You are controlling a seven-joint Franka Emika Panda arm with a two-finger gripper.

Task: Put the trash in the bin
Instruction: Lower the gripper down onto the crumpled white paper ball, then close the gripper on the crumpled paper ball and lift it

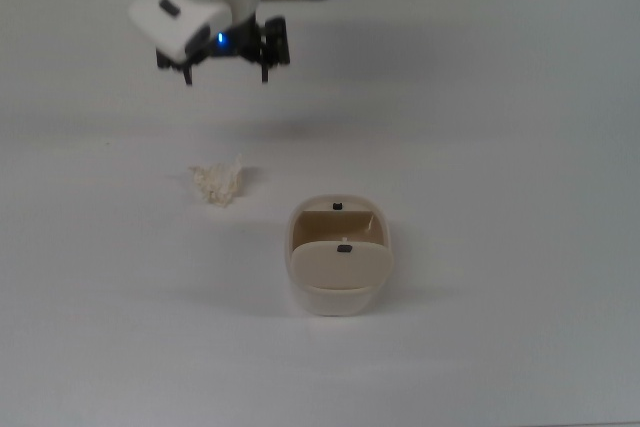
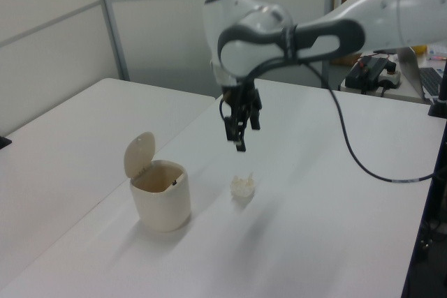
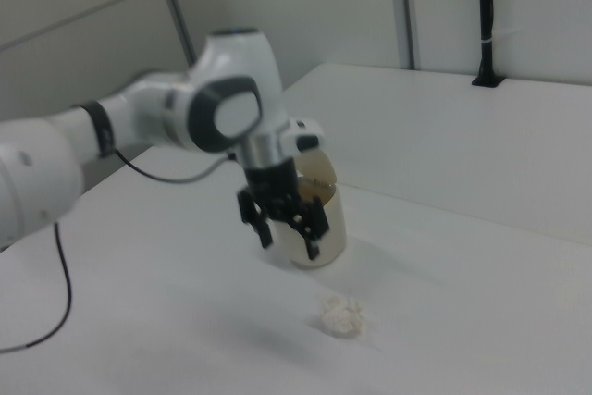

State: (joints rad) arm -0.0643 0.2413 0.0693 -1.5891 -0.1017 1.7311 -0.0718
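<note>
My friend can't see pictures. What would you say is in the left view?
A white robot arm's open gripper hangs above a small crumpled paper wad on a white table. To the left view's left of the wad stands a small beige bin with its lid up.

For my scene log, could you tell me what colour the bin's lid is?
Cream; the lid of the bin shows best in the top view.

I have the arm [image 2: 363, 15] stretched out over the table, wrist bent down. My gripper [image 1: 227, 74] hangs in the air, fingers [image 3: 311, 245] pointing down and spread apart, nothing between them.
</note>
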